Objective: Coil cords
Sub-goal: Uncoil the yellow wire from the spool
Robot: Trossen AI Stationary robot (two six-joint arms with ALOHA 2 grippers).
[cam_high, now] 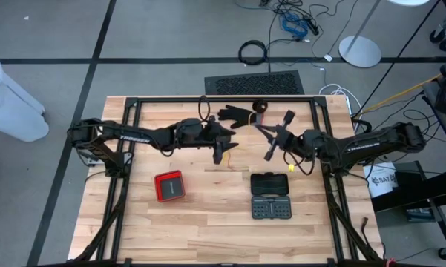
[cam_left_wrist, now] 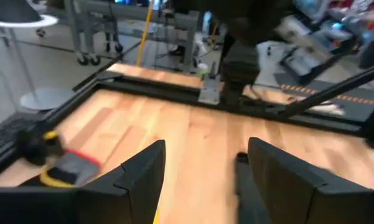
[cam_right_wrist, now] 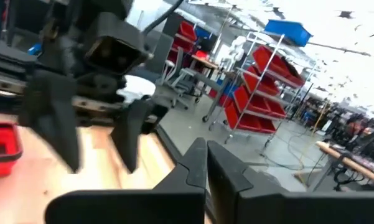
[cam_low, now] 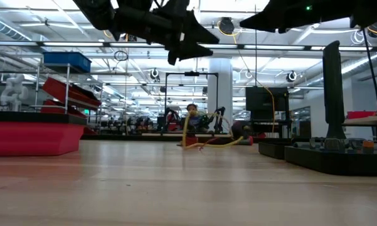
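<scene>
A small dark roll of tape sits at the upper centre of the high view, near the tabletop's (cam_high: 208,222) far edge, just right of a black glove (cam_high: 234,115). A thin yellow-orange strand (cam_high: 224,157) lies loose at frame centre, its long axis roughly top to bottom. Judged from this, coiling is not yet done; the loose strand remains. The left tool (cam_high: 221,150) hovers over that strand, fingers part open, empty. The right tool (cam_high: 269,152), right of centre, appears closed, holding nothing visible. A red case (cam_high: 169,185) and a bit set (cam_high: 271,196) occupy the lower half.
</scene>
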